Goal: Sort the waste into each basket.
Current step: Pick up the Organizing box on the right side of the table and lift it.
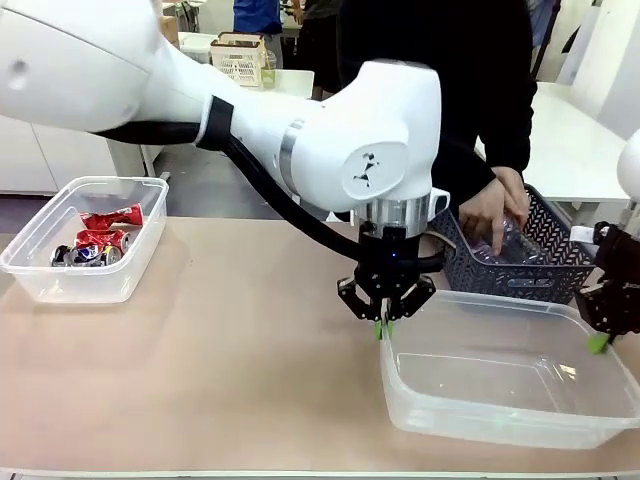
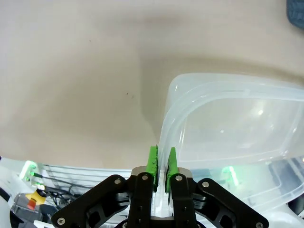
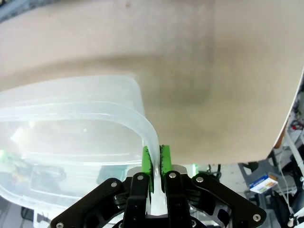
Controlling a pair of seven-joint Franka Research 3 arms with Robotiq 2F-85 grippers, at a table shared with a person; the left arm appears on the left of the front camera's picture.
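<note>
A: Fingers?
B: The left gripper (image 2: 161, 162) and right gripper (image 3: 156, 162) each pinch the empty tub (image 1: 480, 420) by its rim, at opposite ends.
A: Advice?
B: Move both together and level, or the thin wall may twist. The cans (image 1: 98, 240) lie in the other tub (image 1: 60, 285), far left.

Looked like a robotics lab rather than a home or shop. Had a plain beige tabletop (image 1: 200, 360) with a large white robot arm (image 1: 375, 150) reaching over it, further white tables (image 1: 570, 150) behind, a cream lattice crate (image 1: 240, 58) set on one, and people (image 1: 258, 15) standing farther back. Showed loose cables (image 2: 54, 190) and small electronics (image 2: 29, 203) under the tabletop's near edge.
</note>
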